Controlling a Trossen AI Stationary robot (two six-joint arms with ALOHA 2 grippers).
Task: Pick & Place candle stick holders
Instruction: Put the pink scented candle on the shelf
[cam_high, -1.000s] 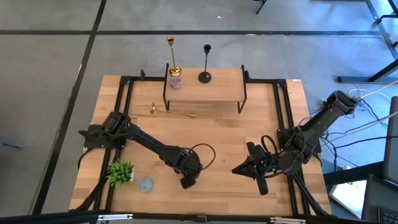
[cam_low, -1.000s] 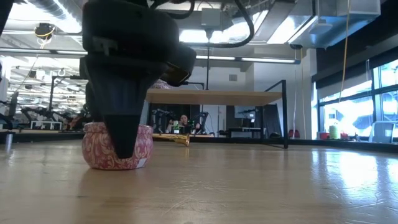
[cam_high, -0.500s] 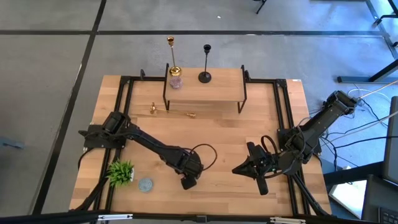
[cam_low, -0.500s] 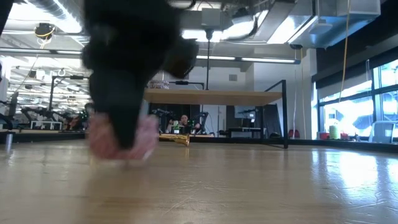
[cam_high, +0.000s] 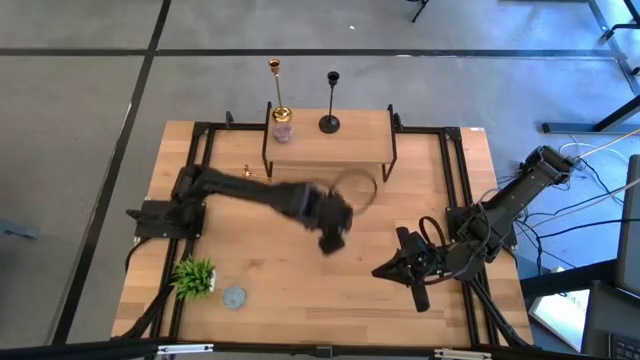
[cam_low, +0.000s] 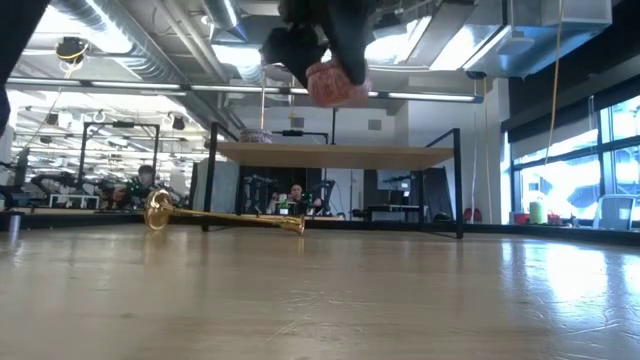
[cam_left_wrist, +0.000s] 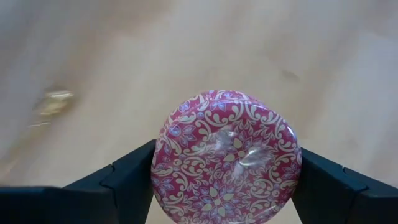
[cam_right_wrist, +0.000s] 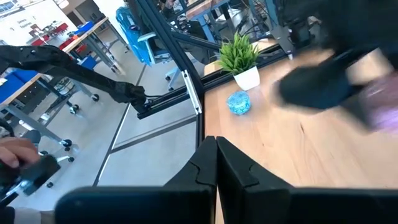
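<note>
- The left tool (cam_left_wrist: 224, 199) is raised well above the pale wooden surface (cam_high: 330, 285), its two dark fingers (cam_left_wrist: 127, 183) spread wide and clamped on either side of a round pink tin with a white floral pattern (cam_left_wrist: 226, 155). In the high view that tool is blurred, over the middle of the surface and in front of the shelf.
- The right tool (cam_high: 385, 271) is held high over the right side of the surface, its fingers pressed together and holding nothing.
- A shiny gold metal candlestick with a round flat base (cam_low: 222, 214) lies on its side on the surface, in front of the left legs of the small wooden shelf on a black metal frame (cam_high: 335, 148). Its long axis runs roughly left to right, parallel to the shelf's front edge, with the base toward the left.
- A second upright gold candlestick (cam_high: 277, 90) and an upright black metal candlestick (cam_high: 331, 100) stand on the shelf top, well apart from each other. A small pinkish jar (cam_high: 283, 130) sits just beside the gold one's base.
- A small green plant in a white pot (cam_high: 194, 276) and a small round blue object (cam_high: 234, 297) sit near the front left corner.
- The fallen candlestick lies behind and to the left of the left tool, on the shelf side. That arm is clearly nearer to it than the right one, but its tool is occupied by the tin.
</note>
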